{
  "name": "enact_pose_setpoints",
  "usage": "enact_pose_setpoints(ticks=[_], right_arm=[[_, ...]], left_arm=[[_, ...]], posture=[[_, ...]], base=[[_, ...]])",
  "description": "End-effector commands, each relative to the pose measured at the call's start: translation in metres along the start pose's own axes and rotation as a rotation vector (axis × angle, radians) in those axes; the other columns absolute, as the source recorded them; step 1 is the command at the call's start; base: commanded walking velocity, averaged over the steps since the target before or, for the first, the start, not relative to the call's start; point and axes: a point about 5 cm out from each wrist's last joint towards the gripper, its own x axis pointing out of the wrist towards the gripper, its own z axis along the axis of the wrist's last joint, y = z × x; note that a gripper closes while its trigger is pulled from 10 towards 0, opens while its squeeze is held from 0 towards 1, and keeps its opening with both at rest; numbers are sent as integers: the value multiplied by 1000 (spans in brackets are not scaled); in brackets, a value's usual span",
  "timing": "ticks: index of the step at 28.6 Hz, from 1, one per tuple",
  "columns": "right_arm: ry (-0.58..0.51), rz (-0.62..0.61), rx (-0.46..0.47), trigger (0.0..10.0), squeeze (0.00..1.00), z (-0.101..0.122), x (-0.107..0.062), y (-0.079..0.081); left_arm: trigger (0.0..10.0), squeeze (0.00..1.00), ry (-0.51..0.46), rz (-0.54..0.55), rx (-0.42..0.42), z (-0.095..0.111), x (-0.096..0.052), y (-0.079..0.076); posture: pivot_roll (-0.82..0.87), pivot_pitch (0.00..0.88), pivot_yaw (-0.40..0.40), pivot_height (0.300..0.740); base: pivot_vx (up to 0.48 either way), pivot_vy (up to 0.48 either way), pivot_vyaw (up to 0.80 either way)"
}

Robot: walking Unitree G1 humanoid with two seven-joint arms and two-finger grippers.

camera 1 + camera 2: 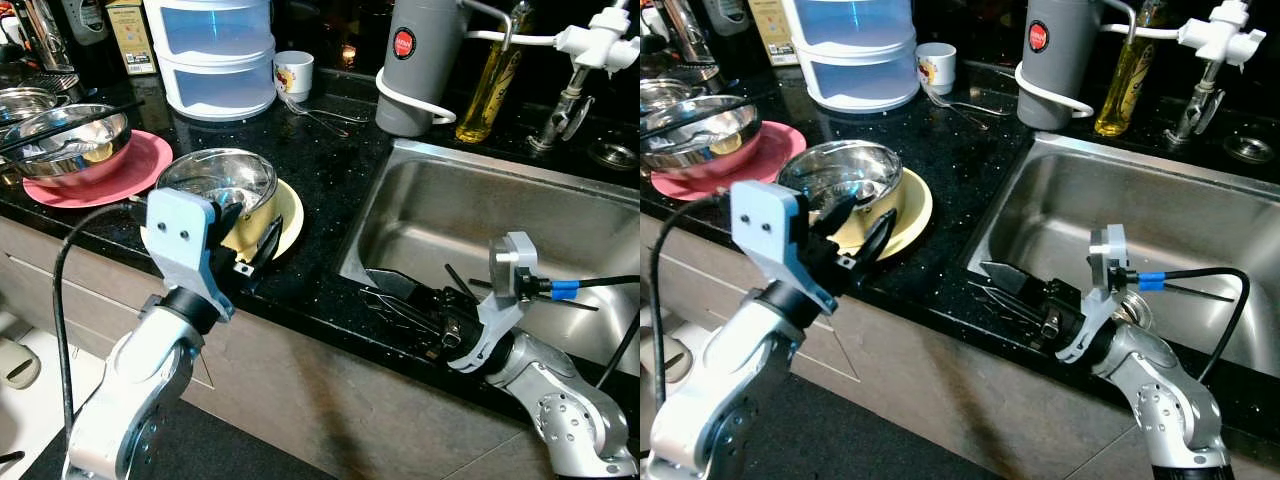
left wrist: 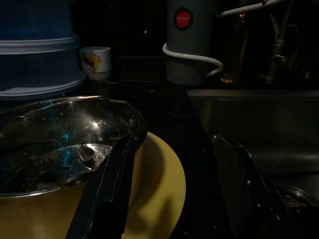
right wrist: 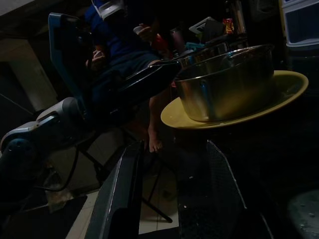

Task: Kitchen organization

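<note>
Left gripper, fingers spread, is just in front of the steel bowl on the yellow plate; a careless nudge may tip both off the counter. Right gripper, fingers parted and empty, rests at the sink edge.

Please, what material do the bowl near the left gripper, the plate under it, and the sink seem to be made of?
The bowl looks like polished steel: it mirrors light sharply. The yellow plate under it looks like matte plastic or melamine, though glazed ceramic is possible: flat colour, soft sheen. The sink looks like brushed stainless steel, grey with a dull, diffuse shine.
</note>
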Motion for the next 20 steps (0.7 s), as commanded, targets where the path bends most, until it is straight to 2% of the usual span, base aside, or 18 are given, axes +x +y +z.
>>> enact_pose_setpoints(ticks=[1,11,17,20], right_arm=[[15,6,12,10000,0,-4,0,2],[18,4,17,10000,0,-5,1,2],[20,0,19,10000,0,-5,0,1],[20,-2,19,10000,0,-5,0,1]], left_arm=[[10000,0,9,-1,10,0,-2,0],[10000,0,-13,21,24,8,-3,5],[10000,0,-84,17,-1,28,-1,4],[10000,0,-56,9,-15,25,-10,1]], posture=[[42,85,-24,740],[44,90,-25,740],[46,97,-25,740],[50,98,-24,740]], base=[[0,0,0],[0,0,0],[0,0,0],[0,0,0]])
